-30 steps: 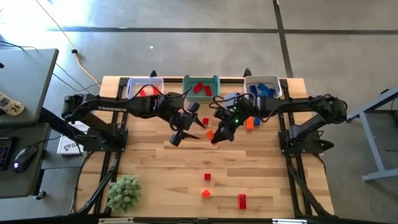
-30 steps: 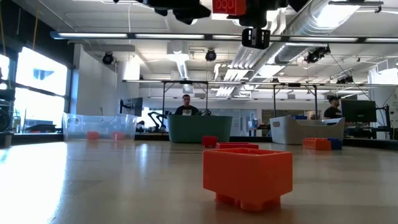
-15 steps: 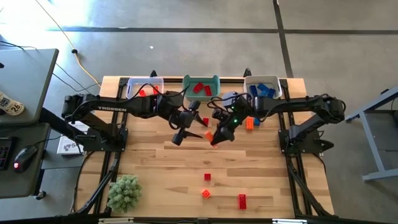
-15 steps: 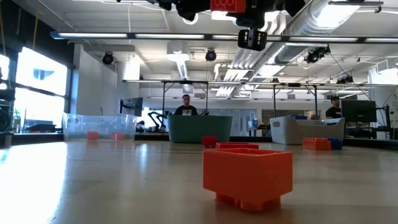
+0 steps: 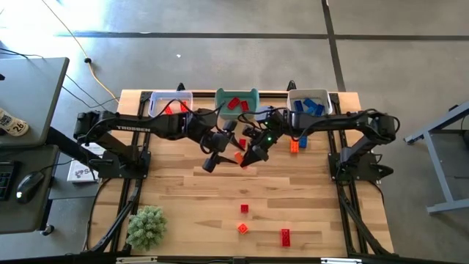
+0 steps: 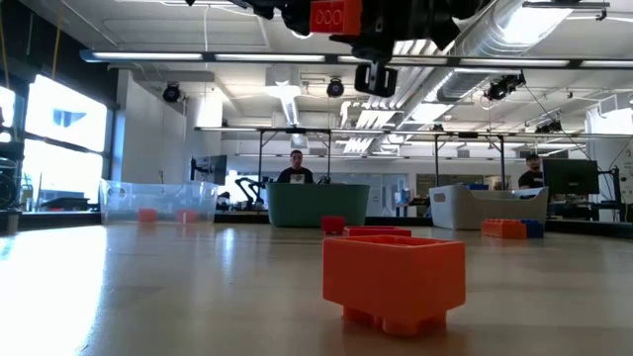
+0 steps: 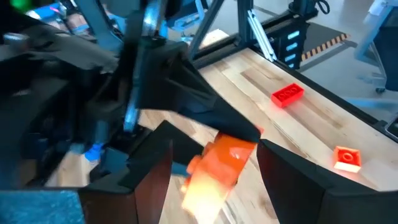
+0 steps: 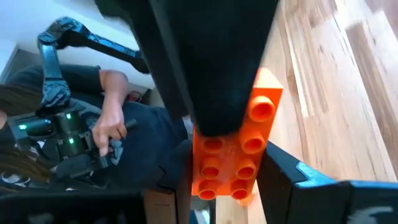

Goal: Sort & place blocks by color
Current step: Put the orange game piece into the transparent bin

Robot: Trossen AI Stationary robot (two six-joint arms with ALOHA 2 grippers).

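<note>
An orange block hangs in the air over the table's middle, high at the top of the low view. My right gripper is shut on it. My left gripper is open, and its two fingers stand on either side of the same block. Loose blocks lie on the table: an orange one beside a blue one, a red cube, an orange cube and a red brick. My right gripper pinches the orange block between its two fingers; one finger lies over the studded face. The fingers slant down toward the table's left and near side. The block is lifted clear of the table. My left gripper's fingers flank the block closely; I cannot tell whether they touch it.
Three bins stand along the far edge: a clear one with red blocks, a teal one with red blocks, a white one with blue blocks. A fuzzy green plant sits at the near left. A person shows beyond the table.
My right gripper has carried the orange block toward the table's left, up to my left gripper, which has kept its place. The block now sits between the left gripper's open fingers.
</note>
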